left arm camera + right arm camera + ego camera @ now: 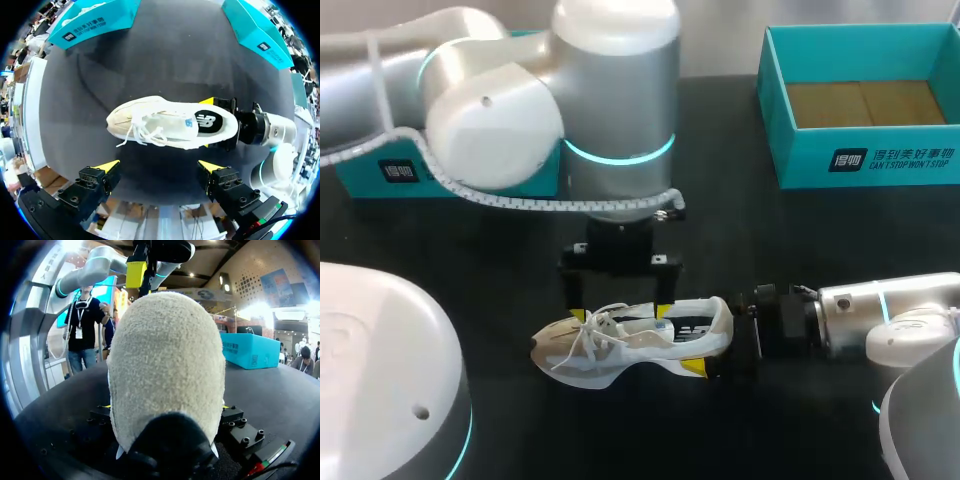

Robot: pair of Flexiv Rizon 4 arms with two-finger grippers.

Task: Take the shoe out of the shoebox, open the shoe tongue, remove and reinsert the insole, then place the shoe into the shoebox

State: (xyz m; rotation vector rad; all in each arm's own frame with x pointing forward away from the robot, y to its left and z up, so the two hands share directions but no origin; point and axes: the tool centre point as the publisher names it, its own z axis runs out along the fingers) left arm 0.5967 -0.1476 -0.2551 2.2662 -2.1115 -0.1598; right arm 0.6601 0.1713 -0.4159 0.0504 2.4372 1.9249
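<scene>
A cream sneaker (620, 345) with loose white laces stands upright on the black table, toe pointing left. My right gripper (706, 352) comes in low from the right and is shut on the shoe's heel, one yellow tip on each side. In the right wrist view the fuzzy heel (165, 375) fills the space between its fingers. My left gripper (620, 313) hangs open just above the laces, pointing down. In the left wrist view the sneaker (165, 122) lies ahead of its spread fingertips (107, 165), untouched. The open teal shoebox (860, 160) sits at the back right.
A second teal box part (380, 175) lies at the back left, mostly hidden behind my left arm. Bare black table lies between the shoe and the shoebox and along the front edge.
</scene>
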